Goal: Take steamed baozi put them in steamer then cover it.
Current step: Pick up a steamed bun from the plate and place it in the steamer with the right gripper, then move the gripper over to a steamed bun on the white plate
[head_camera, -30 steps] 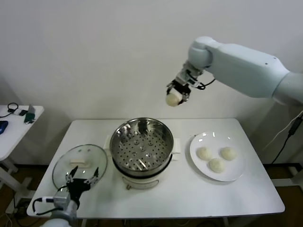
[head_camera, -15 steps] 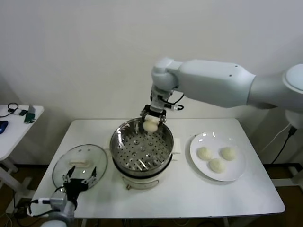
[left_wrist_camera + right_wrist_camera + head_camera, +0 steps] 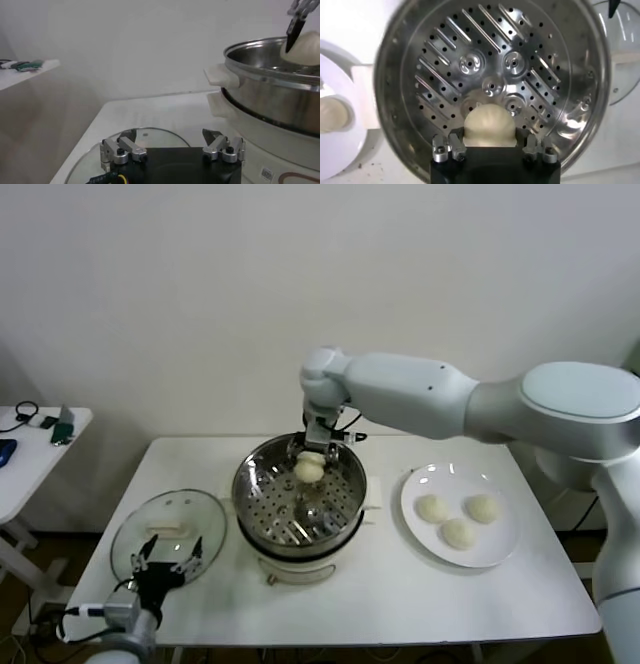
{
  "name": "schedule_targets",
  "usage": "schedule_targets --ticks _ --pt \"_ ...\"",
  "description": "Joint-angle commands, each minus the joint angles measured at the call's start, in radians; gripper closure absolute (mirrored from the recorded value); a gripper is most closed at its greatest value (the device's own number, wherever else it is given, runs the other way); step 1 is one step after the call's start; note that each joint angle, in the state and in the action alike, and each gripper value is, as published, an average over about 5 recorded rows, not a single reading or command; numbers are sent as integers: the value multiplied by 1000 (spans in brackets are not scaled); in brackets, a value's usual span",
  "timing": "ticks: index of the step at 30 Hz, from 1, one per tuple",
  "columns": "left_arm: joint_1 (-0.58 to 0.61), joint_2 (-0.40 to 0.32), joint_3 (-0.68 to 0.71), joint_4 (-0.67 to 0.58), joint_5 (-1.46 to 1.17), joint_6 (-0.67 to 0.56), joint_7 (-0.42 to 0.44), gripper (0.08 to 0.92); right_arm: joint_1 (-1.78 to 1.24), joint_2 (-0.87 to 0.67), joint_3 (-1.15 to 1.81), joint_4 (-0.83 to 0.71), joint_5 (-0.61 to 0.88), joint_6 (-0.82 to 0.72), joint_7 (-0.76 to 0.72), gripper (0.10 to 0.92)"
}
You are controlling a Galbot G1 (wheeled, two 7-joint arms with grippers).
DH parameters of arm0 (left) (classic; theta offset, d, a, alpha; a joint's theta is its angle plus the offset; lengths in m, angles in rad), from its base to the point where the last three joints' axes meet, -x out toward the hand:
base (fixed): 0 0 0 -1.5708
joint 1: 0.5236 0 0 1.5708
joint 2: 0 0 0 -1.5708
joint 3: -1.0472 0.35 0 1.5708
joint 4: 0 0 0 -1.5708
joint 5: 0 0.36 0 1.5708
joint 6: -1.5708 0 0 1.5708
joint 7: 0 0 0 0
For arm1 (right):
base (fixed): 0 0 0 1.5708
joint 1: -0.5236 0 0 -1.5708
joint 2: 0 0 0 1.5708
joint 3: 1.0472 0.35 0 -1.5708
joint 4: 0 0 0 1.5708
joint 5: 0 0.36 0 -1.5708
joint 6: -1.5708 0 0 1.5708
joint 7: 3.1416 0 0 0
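Gripping a baozi (image 3: pixel 488 125), the right end effector (image 3: pixel 490 146) shows the steamer's (image 3: pixel 570 60) perforated floor beneath.

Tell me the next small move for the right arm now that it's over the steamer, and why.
Probably lower a little further, then open. The right gripper is shut on a baozi hanging above the steamer, whose perforated floor is bare, so any spot is free. Three more baozi wait on the plate. The left gripper sits open near the glass lid.
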Motion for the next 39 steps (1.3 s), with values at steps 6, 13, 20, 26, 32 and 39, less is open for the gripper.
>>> schedule_targets --ticks 6,13,20,26,32,39 --pt "3 4 0 4 -8 -6 -2 177 -89 70 40 -183 -62 70 26 332" --pt "3 2 0 3 -8 -5 -2 177 -28 38 46 -141 29 99 18 216" --pt "4 -1 1 -6 -6 -2 -2 177 293 -125 -180 48 596 -26 -92 203" --pt "1 1 -2 -8 -2 1 -1 177 519 -369 -429 208 1004 -331 -132 203" --pt "1 3 1 -14 0 3 0 177 653 -552 -656 363 969 -605 -50 203" --pt "-2 -2 -2 -21 -5 -3 1 177 546 -727 -648 541 957 -819 102 203"
